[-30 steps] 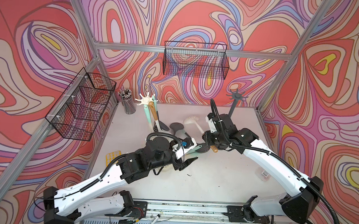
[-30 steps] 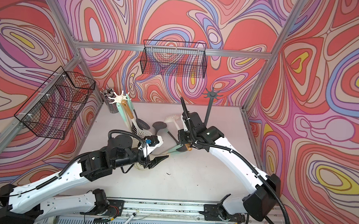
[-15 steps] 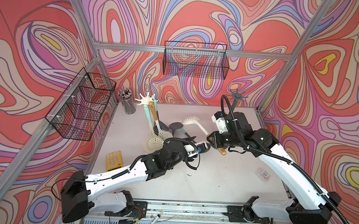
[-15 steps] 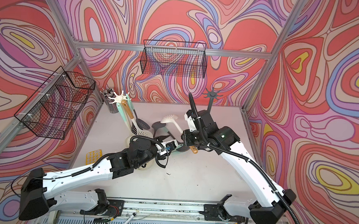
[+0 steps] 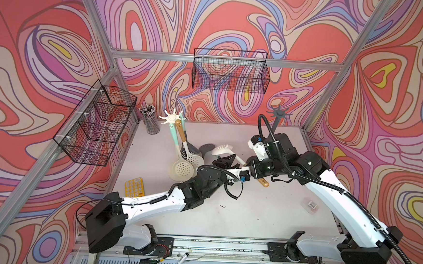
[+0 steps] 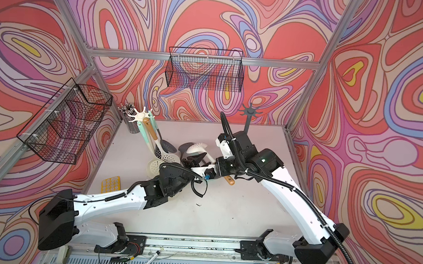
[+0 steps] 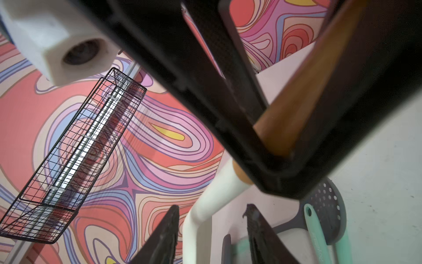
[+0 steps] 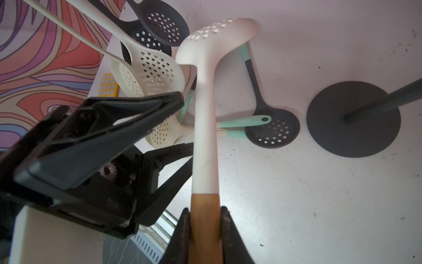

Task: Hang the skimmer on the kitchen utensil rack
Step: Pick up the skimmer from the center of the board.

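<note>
Though speckled, white table (image 5: 263,216), swirled walls (image 5: 224,20)

Swirled red-and-purple walls (image 5: 237,18) rise around our white table (image 5: 264,203). We see one wire basket (image 5: 230,71) behind it, a second basket (image 5: 95,123) beside it.

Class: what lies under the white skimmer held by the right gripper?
Beneath the white skimmer, a dark skimmer with a mint handle lies on the table. The stretch of handle directly under the white shaft is covered.
</note>
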Robot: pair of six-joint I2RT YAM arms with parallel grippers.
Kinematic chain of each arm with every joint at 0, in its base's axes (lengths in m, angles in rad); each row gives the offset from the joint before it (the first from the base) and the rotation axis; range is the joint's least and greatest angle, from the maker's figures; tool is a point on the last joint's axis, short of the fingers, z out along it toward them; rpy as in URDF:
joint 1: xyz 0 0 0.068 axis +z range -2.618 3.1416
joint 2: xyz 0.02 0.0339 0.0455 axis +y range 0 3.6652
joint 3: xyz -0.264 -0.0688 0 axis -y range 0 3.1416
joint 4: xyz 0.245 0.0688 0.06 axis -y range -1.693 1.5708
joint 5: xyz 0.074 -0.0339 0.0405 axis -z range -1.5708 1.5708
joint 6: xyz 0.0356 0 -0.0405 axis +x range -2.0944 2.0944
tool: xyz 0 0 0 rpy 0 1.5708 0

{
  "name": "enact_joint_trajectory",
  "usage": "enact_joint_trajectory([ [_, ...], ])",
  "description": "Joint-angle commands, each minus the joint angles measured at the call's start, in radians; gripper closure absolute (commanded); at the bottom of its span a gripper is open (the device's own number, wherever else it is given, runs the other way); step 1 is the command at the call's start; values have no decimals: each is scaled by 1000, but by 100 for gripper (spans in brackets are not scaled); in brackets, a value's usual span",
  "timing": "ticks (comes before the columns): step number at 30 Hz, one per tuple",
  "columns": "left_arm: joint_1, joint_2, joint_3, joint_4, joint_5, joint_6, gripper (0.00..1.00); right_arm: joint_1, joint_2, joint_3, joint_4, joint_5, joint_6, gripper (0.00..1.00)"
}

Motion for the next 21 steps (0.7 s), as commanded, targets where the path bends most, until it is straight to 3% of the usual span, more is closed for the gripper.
enact_joint_trajectory([
  [1,6,15,-10,91,-7,78,52,-3,-12,30,-4,-31,-32,96],
  [8,49,19,-10,84,65,87,57,-3,-27,27,-3,-86,-49,95],
  [21,61,-5,-64,125,132,231,80,-2,-24,46,-38,-153,-99,94],
])
